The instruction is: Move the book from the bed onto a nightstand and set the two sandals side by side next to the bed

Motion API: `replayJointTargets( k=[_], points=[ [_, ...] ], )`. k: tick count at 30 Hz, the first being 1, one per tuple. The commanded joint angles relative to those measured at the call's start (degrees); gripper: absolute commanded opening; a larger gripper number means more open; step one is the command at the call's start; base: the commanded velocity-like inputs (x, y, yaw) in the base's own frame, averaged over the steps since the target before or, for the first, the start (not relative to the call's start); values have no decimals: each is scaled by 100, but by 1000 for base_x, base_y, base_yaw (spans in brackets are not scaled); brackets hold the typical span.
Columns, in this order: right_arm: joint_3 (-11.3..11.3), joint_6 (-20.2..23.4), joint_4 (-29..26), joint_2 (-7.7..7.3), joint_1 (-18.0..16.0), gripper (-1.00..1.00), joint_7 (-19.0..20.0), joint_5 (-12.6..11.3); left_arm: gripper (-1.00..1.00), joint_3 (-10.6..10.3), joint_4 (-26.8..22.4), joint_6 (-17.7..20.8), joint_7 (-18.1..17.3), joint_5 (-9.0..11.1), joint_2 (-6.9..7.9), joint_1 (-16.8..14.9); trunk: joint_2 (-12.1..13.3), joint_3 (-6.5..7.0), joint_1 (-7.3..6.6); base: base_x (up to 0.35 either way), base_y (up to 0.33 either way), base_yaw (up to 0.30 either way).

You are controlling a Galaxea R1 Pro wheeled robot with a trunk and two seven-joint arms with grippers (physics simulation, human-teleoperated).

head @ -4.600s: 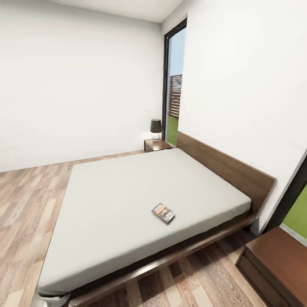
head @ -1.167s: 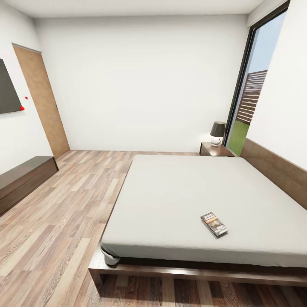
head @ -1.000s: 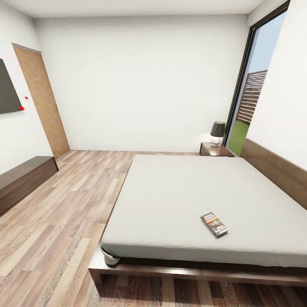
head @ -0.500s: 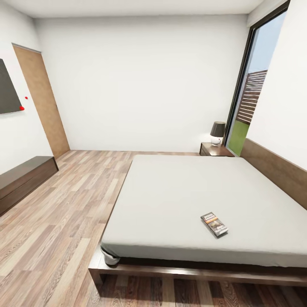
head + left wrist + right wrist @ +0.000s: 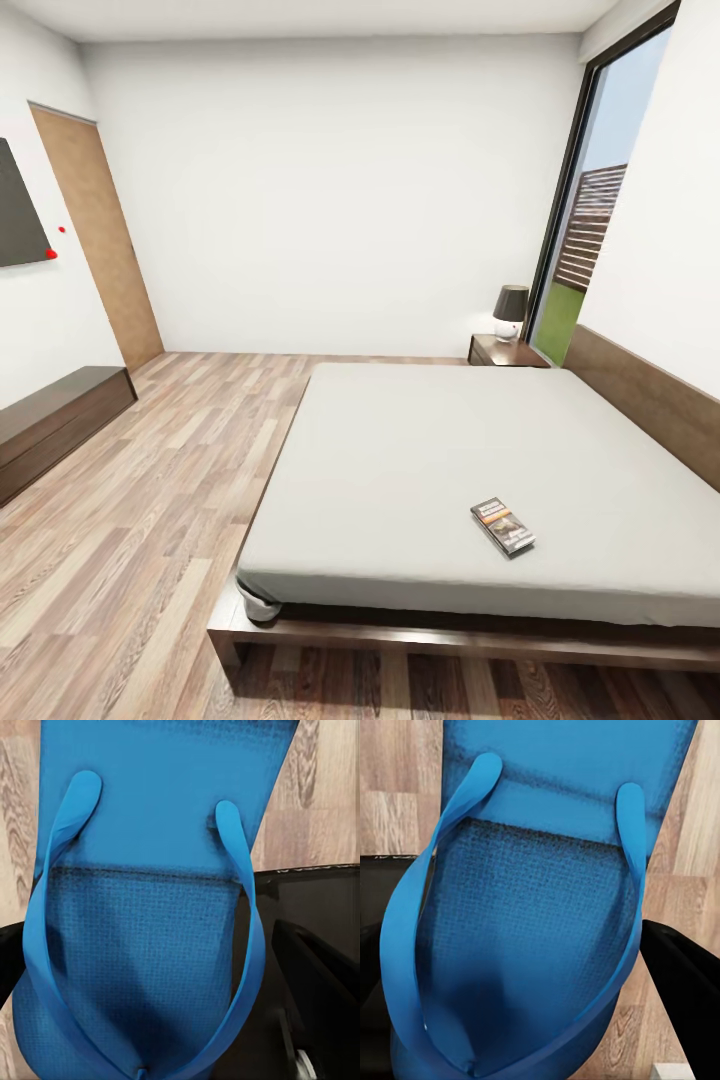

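Observation:
The book [image 5: 503, 526] lies flat on the grey mattress of the bed [image 5: 420, 470], near the bed's front edge. A nightstand [image 5: 505, 352] with a lamp stands at the far side of the bed, by the window. In the left wrist view a blue sandal [image 5: 150, 870] hangs over the wood floor, with my left gripper [image 5: 161, 967] shut on it and a dark finger [image 5: 319, 979] beside it. In the right wrist view my right gripper [image 5: 525, 971] is shut on the other blue sandal [image 5: 547, 892], also above the floor.
A long dark-brown dresser [image 5: 50, 420] runs along the left wall under a dark screen [image 5: 18, 210]. A wooden door [image 5: 98, 240] is at the back left, a tall window [image 5: 590, 230] at the right. Wood floor [image 5: 150, 520] lies open left of the bed.
Since 4.6 s ago the head camera has moved, now viewing the bed from its side with door and dresser in sight. Over the last second nothing has moved.

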Motion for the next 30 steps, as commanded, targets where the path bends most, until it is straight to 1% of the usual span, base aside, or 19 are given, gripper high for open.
replayJointTargets(
  k=[1, 5, 10, 21, 24, 30],
  points=[
    [46, 67, -36, -2, -2, -100, -22, -50, -100, 48, 0, -4, 3, -60, -6, -4, -12, -13, 3, 0, 0, 0],
    [50, 25, -48, -6, -2, -100, -12, -52, -100, 48, 0, -19, -18, -54, -11, -5, -12, -13, 3, 0, 0, 0],
    [44, -182, -15, -19, -2, -100, -8, -50, -100, 48, 0, -62, -35, -52, -9, -4, -12, -13, 3, 0, 0, 0],
    [58, -254, -3, -36, -2, -100, -7, -45, -100, 48, -4, -90, -40, -51, -8, -4, -12, -13, 3, 0, 0, 0],
    [64, -373, 1, -37, -2, -100, -7, -43, -100, 48, -8, -94, -40, -48, -6, -3, -12, -13, 3, 0, 0, 0],
    [68, -491, 6, -34, -2, -100, -7, -41, -100, 48, -33, -95, -39, -48, -7, -1, -253, -121, 135, 0, 0, 0]
  ],
)
